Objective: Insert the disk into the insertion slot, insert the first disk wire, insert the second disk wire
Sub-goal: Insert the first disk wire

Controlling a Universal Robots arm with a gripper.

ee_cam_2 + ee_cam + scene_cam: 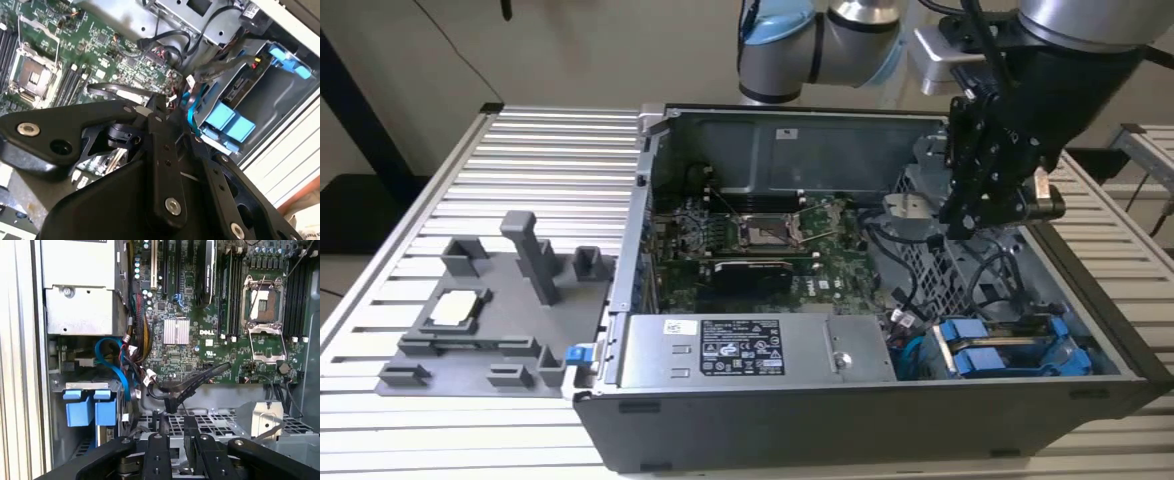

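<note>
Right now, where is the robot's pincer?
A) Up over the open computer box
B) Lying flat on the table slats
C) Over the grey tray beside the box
A: in the exterior view the pincer hangs above the inside of the open computer case, toward the exterior view's right.

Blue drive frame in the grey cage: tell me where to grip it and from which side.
Probably take the drive frame by its two blue tabs, squeezed across the pair, coming in through the case's open side. They sit side by side facing that opening, proud of the cage. Cables crowd one flank.
</note>
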